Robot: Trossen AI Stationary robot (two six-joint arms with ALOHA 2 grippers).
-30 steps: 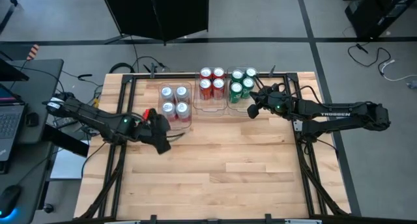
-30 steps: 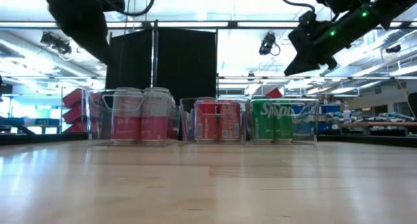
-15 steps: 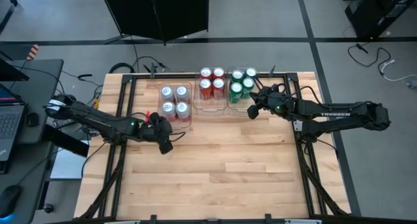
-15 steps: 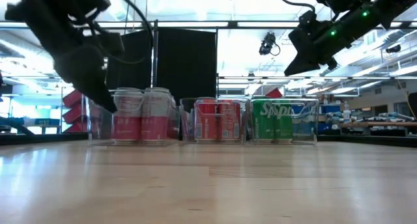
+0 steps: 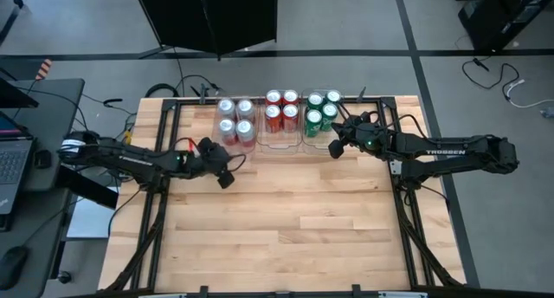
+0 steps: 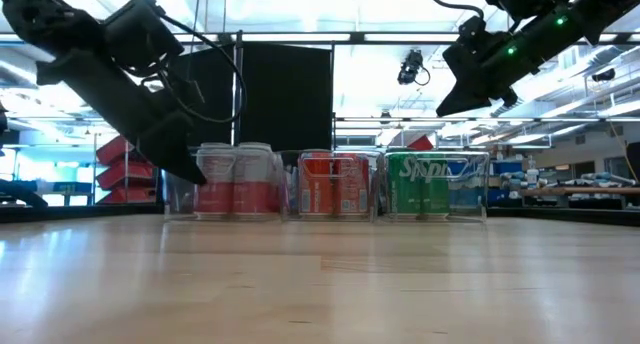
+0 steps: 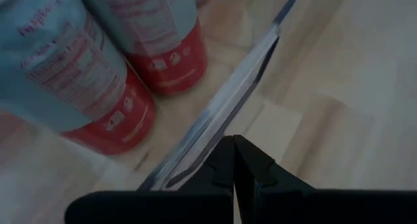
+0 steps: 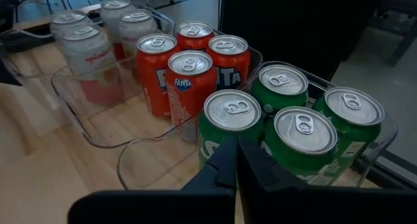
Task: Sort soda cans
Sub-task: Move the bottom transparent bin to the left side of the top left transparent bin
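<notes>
Three clear bins stand side by side at the table's far edge. One holds the silver cans with red bases [image 5: 235, 122] [image 6: 237, 179] [image 7: 98, 68], the middle one the red cans [image 5: 281, 110] [image 8: 189, 61], the right one the green cans [image 5: 321, 110] [image 8: 293, 113]. My left gripper [image 7: 233, 149] [image 6: 190, 169] is shut, low at the near left of the silver cans' bin. My right gripper [image 8: 236, 152] [image 5: 336, 147] is shut and hangs in the air [image 6: 450, 94] just near of the green cans, touching nothing. My left gripper presses its shut fingertips [image 7: 228, 160] against the clear bin's near wall, about halfway up. The fingers slant down from the table's near left. The bin stands flat on the table with its cans upright.
The wide near part of the wooden table [image 5: 294, 220] is bare wood. A black frame rail [image 5: 260, 100] runs along the far edge behind the bins. A laptop [image 5: 13, 164] sits on a desk off the table's left side.
My left gripper has come down and moved toward the far edge, shut throughout. The bin of silver cans has slid along the table toward the far edge and now stands in line with the other two bins. The cans stayed upright.
</notes>
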